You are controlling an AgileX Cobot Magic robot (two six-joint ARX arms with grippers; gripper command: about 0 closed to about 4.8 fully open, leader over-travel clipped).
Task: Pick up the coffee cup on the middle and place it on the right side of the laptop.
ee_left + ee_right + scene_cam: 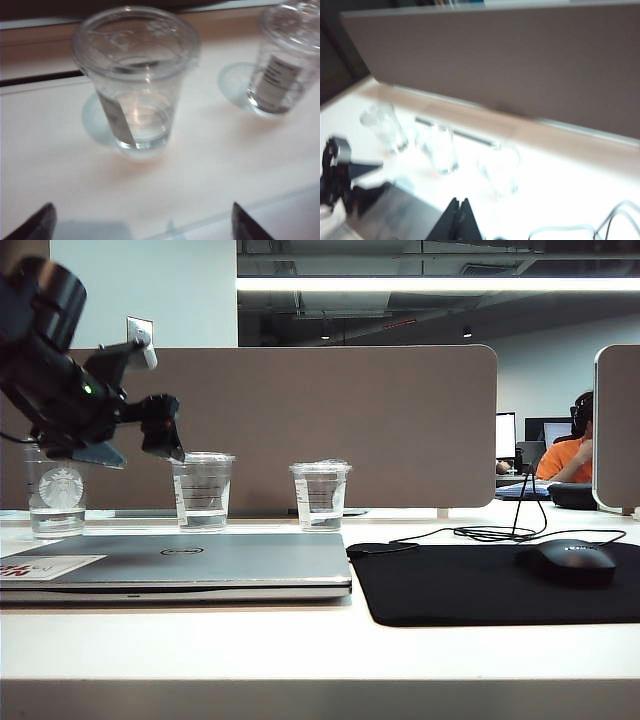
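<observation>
The left gripper (142, 225) has its jaws spread wide, two dark fingertips (37, 225) far apart with nothing between them, hanging above the white desk (210, 165) just short of the coffee cup (135, 80). In the exterior view this gripper (135, 445) hovers in the air above the laptop's (200, 565) back edge, between the logo cup (57, 500) and the coffee cup (203, 490), touching neither; its black arm (50, 360) slopes up toward the upper left corner.

The right gripper (460, 220) shows its two dark fingers pressed together, holding nothing, high over the desk, looking down on the row of three cups; that view is blurred.

Writing: the logo cup carries a round white siren emblem. The coffee cup bears faint white horizontal lines and a strip label, too blurred to read. The laptop lid has a small round dark logo, illegible, and a white-and-red sticker (45, 566) at its left corner.

The coffee cup stands upright, lidded, in the middle of the row behind the laptop, with the smaller cup (320, 495) to its right. A black mouse (565, 560) rests on a black mat (480, 585).
</observation>
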